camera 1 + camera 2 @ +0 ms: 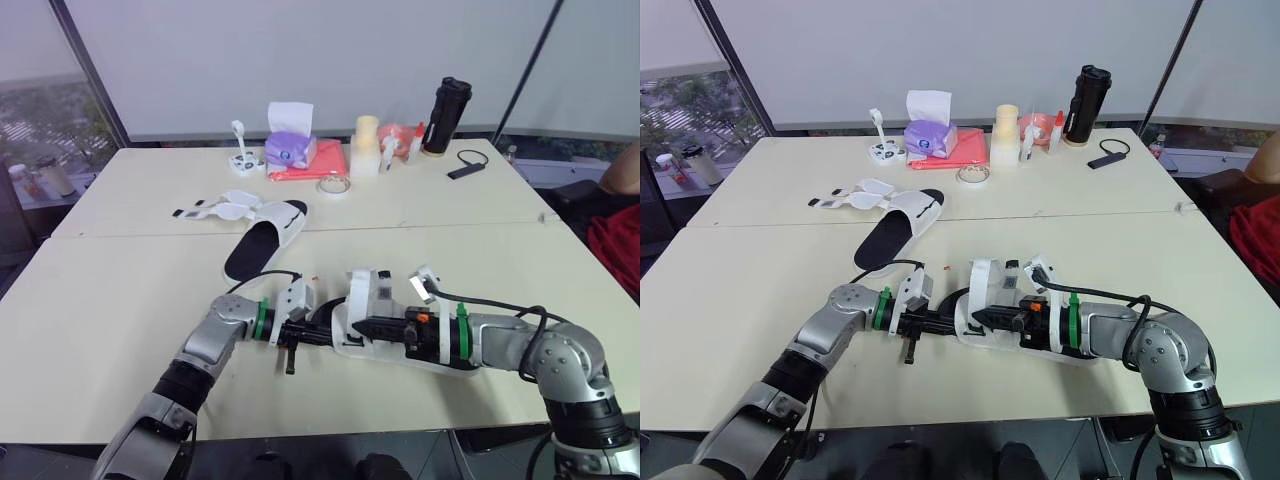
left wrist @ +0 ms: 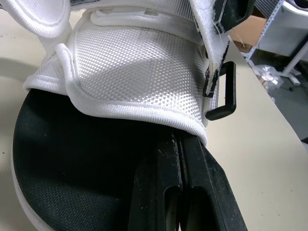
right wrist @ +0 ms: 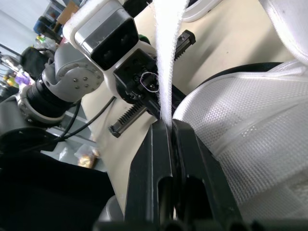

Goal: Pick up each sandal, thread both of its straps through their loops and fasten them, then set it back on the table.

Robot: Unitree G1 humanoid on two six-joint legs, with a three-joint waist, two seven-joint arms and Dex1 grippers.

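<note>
Clamping the white strap [image 3: 166, 57] between closed fingers was the right gripper [image 3: 169, 126]; the left gripper [image 2: 180, 139] pinched together on the sandal [image 2: 139, 62] at its mesh edge.

Both head eyes look forward and down over the table [image 1: 120, 300] from above and share nearly the same scene. Each wrist camera looks along its own fingers, very close to the near sandal [image 2: 139, 62], which both wrist views share.
</note>
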